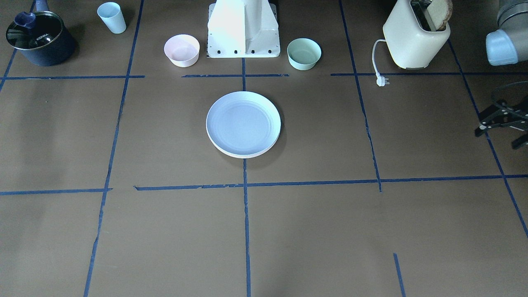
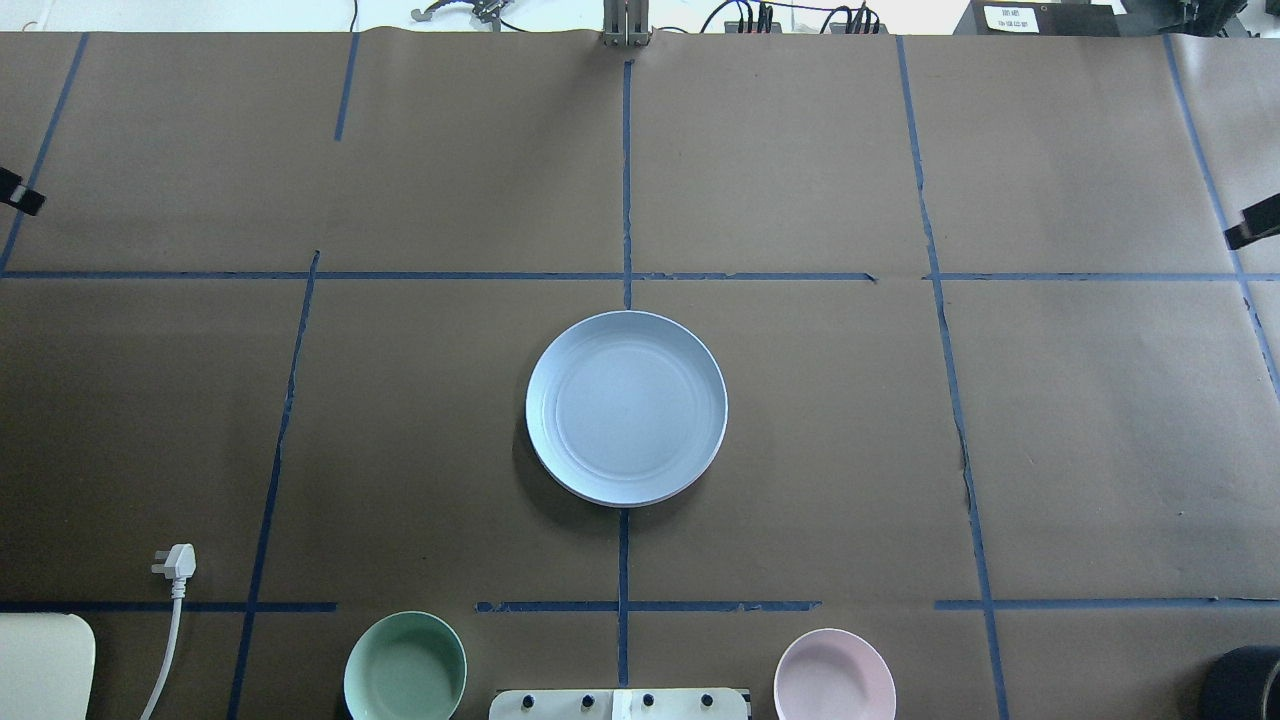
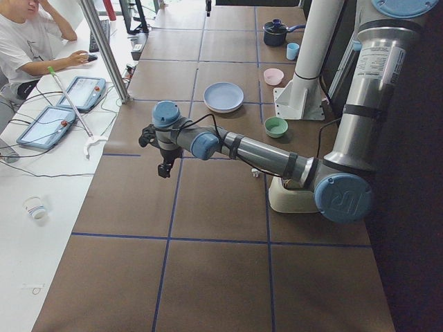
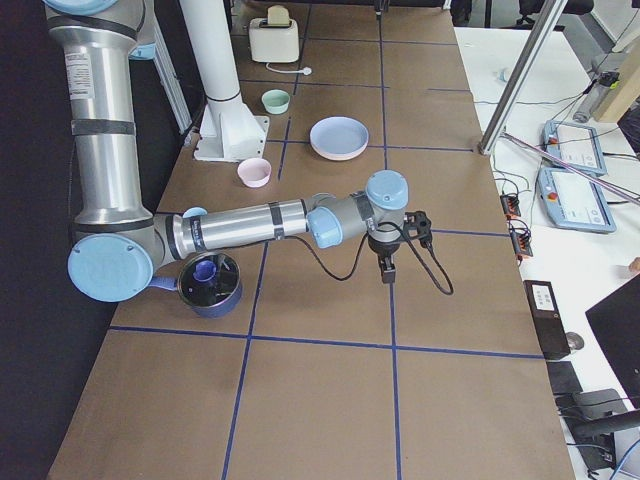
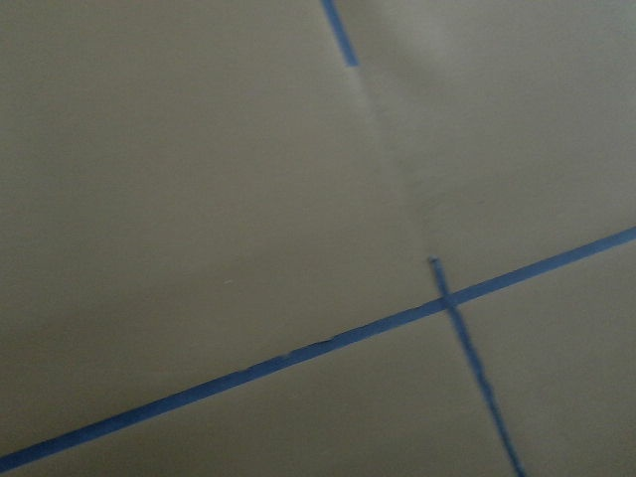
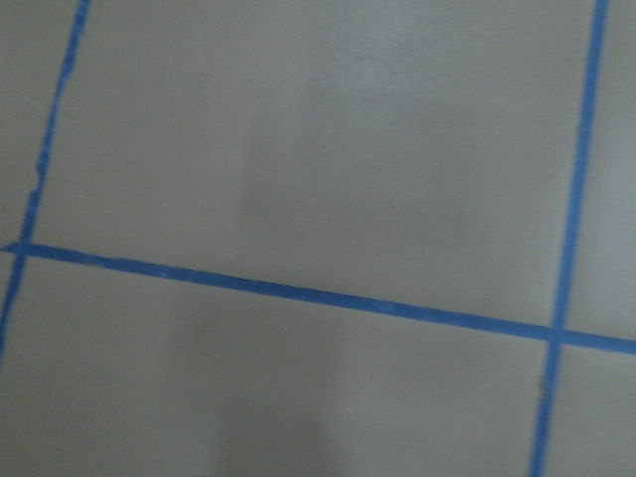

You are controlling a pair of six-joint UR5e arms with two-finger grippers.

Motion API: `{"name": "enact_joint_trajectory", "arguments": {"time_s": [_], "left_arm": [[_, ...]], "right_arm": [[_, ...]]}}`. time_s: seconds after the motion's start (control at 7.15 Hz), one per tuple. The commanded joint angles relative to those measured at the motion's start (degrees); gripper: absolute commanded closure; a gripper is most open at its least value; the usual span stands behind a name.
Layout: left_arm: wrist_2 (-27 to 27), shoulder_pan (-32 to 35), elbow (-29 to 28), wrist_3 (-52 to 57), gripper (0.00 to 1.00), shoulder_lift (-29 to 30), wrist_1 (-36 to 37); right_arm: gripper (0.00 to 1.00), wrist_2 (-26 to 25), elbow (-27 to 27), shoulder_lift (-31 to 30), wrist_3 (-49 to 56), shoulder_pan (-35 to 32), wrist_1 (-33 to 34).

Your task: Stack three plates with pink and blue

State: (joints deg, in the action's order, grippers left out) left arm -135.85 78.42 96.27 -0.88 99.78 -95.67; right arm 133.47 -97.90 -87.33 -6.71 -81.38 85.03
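Observation:
The three plates sit as one stack at the table's middle. The light blue plate (image 1: 243, 123) (image 2: 627, 405) is on top. A cream rim (image 1: 244, 156) shows at the bottom of the stack. A thin pink rim (image 4: 336, 156) shows under the blue in the exterior right view. My left gripper (image 1: 497, 138) (image 3: 160, 158) hovers empty far off at the table's left end, its fingers spread apart. My right gripper (image 4: 388, 262) hovers at the opposite end. Only a black tip of it (image 2: 1255, 225) shows overhead, but it is open.
A pink bowl (image 1: 182, 50) and a mint bowl (image 1: 304, 53) flank the robot base (image 1: 243, 29). A toaster (image 1: 416, 37) with its plug (image 1: 381, 80), a dark pot (image 1: 39, 39) and a blue cup (image 1: 112, 17) stand near the robot's side.

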Motion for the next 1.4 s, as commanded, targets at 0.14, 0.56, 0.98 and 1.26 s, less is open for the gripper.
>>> {"name": "enact_joint_trajectory", "arguments": {"time_s": [0.14, 0.56, 0.98, 1.26], "left_arm": [[-0.5, 8.3, -8.0, 16.6, 0.00, -0.5, 11.6], [-0.5, 8.2, -8.9, 15.8, 0.00, -1.0, 16.9], [-0.4, 8.3, -7.9, 9.8, 0.00, -4.4, 10.6], [0.1, 8.2, -6.8, 9.4, 0.00, -6.0, 8.0]], "right_arm": [[0.00, -2.1, 0.3, -0.4, 21.9, -9.3, 16.6], [0.00, -1.7, 0.6, -1.4, 21.2, -9.0, 16.8], [0.00, -1.1, 0.6, -2.0, 21.0, -8.5, 16.8], [0.00, -1.0, 0.6, -2.0, 20.9, -8.4, 16.5]]}}
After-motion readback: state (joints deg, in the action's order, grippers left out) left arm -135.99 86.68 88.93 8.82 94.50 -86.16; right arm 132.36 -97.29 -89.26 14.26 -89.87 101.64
